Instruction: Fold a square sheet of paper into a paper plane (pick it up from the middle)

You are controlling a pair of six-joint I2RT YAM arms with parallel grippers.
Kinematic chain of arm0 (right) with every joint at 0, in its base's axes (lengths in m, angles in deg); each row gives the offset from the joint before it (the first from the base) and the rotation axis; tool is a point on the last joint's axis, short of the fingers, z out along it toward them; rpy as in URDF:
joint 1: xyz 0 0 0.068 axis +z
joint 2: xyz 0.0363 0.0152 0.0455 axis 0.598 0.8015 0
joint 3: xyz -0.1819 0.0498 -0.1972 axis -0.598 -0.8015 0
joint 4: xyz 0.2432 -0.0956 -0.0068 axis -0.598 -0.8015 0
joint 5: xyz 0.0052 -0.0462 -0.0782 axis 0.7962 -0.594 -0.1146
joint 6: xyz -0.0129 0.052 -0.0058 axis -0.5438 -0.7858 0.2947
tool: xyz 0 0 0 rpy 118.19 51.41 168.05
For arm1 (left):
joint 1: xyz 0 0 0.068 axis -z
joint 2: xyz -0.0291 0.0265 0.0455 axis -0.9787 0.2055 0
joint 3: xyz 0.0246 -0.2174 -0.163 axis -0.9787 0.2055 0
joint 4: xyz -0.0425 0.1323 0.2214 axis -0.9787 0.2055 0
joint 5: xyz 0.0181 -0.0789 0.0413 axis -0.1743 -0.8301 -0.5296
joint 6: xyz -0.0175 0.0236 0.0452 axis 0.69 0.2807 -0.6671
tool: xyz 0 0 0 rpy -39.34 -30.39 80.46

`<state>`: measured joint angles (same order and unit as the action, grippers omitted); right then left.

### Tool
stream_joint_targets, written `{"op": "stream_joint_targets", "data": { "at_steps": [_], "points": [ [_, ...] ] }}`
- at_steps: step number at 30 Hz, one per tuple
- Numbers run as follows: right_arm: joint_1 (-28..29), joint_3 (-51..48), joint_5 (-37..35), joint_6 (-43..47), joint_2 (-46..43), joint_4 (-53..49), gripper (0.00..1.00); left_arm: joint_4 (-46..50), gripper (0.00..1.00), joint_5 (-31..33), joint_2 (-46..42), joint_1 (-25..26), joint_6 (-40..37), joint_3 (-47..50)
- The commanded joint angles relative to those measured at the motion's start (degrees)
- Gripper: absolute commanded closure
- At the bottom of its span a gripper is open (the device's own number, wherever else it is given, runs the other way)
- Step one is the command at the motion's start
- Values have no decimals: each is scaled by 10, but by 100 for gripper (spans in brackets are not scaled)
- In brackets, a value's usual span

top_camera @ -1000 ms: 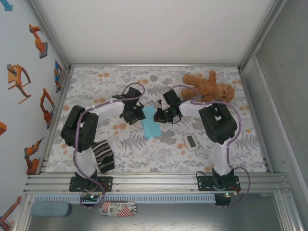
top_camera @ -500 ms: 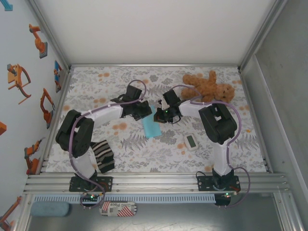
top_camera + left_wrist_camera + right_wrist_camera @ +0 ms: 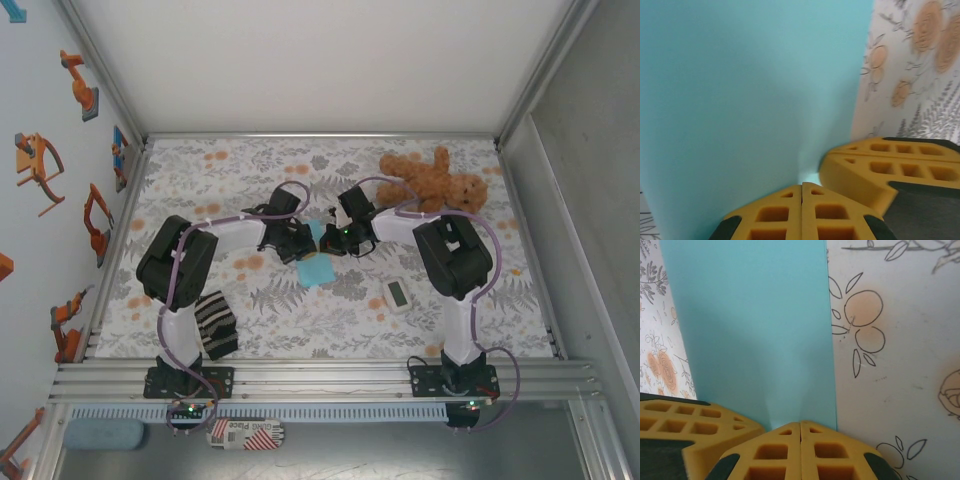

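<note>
Floral tabletop (image 3: 200, 170), walled on three sides. Paper (image 3: 316, 270) was recorded mid-table, its middle pinched by left gripper (image 3: 801, 186) and right gripper (image 3: 800, 423), both clamped shut side by side. Judged best: grippers to be moved together, edges matched before any crease was pressed.

Light-blue paper (image 3: 316, 270), floral-print table (image 3: 200, 180)

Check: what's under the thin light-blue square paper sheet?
The floral-print table cover shows around the thin light-blue square paper sheet, right up to its edges. What lies directly beneath the sheet is covered.
</note>
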<state>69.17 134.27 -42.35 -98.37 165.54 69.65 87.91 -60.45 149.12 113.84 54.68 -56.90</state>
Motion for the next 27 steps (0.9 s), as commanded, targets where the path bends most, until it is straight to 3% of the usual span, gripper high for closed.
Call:
{"op": "stream_joint_targets", "data": {
  "at_steps": [1,7,19,27],
  "points": [
    [10,-27,-99,-2,60,-88,94,38,100,-1,4,-2,-17,-8],
    [10,-27,-121,1,68,-105,94,44,100,2,-4,-17,-36,17],
    [10,-43,-150,14,85,-127,95,-40,97,-53,-67,-83,-49,170],
    [10,-41,-152,15,81,-126,95,-36,97,-61,-156,-104,-64,169]
  ]
}}
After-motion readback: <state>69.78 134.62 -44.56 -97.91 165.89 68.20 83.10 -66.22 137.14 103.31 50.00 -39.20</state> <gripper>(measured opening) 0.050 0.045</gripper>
